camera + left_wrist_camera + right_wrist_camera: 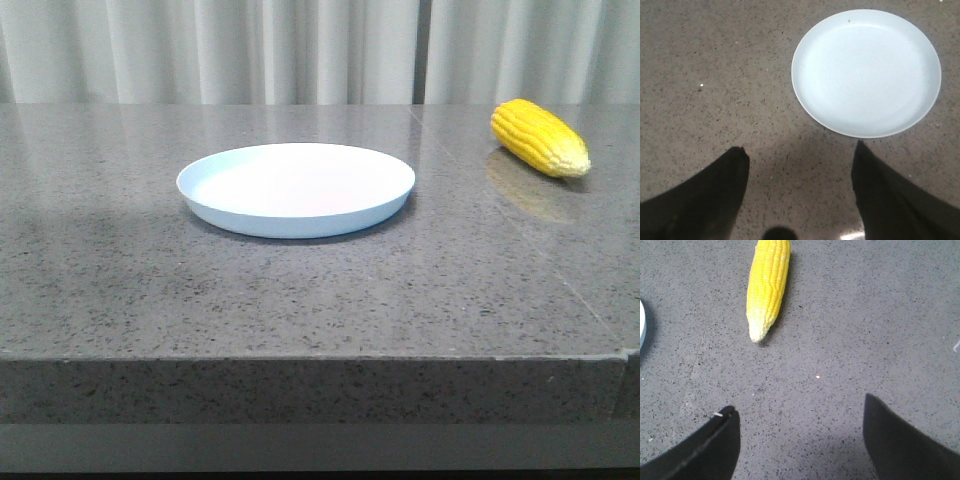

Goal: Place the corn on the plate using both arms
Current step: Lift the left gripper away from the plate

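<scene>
A pale-blue round plate (296, 188) lies in the middle of the grey stone table, with nothing on it. The yellow corn (539, 137) lies on the table at the far right, its paler tip toward the front right. Neither arm shows in the front view. In the left wrist view the plate (866, 72) lies just beyond my left gripper (800, 152), which is open over bare table. In the right wrist view the corn (768, 286) lies ahead of my right gripper (799, 407), tip pointing toward it; the fingers are spread wide with nothing between them.
The table's front edge (300, 358) runs across the near side of the front view. White curtains (300, 50) hang behind the table. A sliver of the plate rim (641, 325) shows at one edge of the right wrist view.
</scene>
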You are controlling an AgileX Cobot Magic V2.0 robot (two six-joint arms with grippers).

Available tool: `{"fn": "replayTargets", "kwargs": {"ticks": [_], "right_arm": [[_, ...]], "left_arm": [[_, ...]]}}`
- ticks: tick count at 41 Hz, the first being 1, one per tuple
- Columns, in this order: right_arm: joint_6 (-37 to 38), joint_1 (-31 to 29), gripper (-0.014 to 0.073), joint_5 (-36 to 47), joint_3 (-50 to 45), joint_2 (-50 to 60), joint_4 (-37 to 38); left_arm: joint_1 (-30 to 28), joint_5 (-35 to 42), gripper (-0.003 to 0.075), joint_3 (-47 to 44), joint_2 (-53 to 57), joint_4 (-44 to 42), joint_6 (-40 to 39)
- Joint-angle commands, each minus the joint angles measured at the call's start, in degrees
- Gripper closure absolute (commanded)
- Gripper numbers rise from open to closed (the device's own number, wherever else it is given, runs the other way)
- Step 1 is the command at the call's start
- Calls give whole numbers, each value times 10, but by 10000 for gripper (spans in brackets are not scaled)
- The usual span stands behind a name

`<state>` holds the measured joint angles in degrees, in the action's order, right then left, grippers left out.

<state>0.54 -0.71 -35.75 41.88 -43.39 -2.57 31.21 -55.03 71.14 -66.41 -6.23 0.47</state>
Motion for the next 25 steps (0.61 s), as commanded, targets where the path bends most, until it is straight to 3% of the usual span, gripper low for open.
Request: {"fn": "replayTargets", "kwargs": {"ticks": [1, 14, 25], "right_arm": [[-5, -5, 52, 35, 18, -1, 8], [-5, -5, 52, 35, 18, -1, 8], [-5, -5, 52, 35, 18, -1, 8]], "left_arm": [[4, 54, 279, -48, 82, 5, -12], [4, 69, 279, -186, 264, 7, -13], [4, 68, 279, -231, 340, 7, -13]]}}
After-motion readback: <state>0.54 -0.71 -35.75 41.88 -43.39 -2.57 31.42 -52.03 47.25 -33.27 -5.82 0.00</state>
